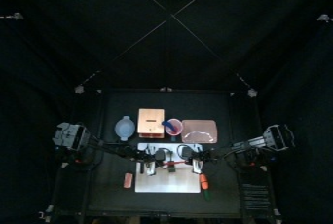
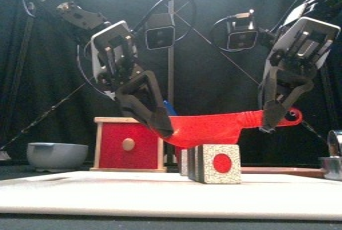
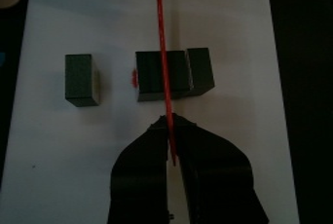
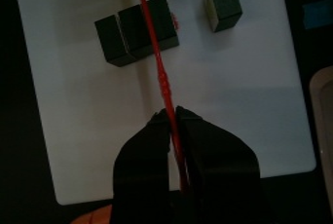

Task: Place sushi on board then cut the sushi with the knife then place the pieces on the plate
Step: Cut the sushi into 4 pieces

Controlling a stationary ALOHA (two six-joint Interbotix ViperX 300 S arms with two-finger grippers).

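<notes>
**A:** What are the fingers doing?

**B:** Both pairs are pinched tight. The left gripper (image 2: 158, 122) and the right gripper (image 2: 274, 122) each clamp an end of the one red knife (image 2: 207, 127), with no gap beyond the blade's thickness. The blade runs level from one set of tips to the other.

**A:** And the sushi?

**B:** The sushi (image 2: 214, 162) sits on the white board (image 2: 94, 189), directly under the blade and about midway between the two sets of fingertips. The edge is at its top or just above it. I cannot tell whether it is biting in.

**A:** How many pieces?

**B:** I count three dark green blocks. Two sit touching beneath the blade (image 3: 176, 72), just past the left fingertips. One lone block (image 3: 81, 79) lies off to the side of the blade, clear of the pair. The block under the edge looks wider, so it may be two joined, though that is uncertain. There is one knife in hand, one board and one pink plate (image 1: 198, 129), which is well behind the fingers near the back of the table.

**A:** How will the pieces handle?

**B:** I judge them light and stiff, made to pop apart at a seam. They will probably skid on the smooth board if pushed sideways, so pressing straight down seems best. For the move to the plate, take each block across its two flat sides, low and square. The knife is thin and may twist in the pinch.
</notes>
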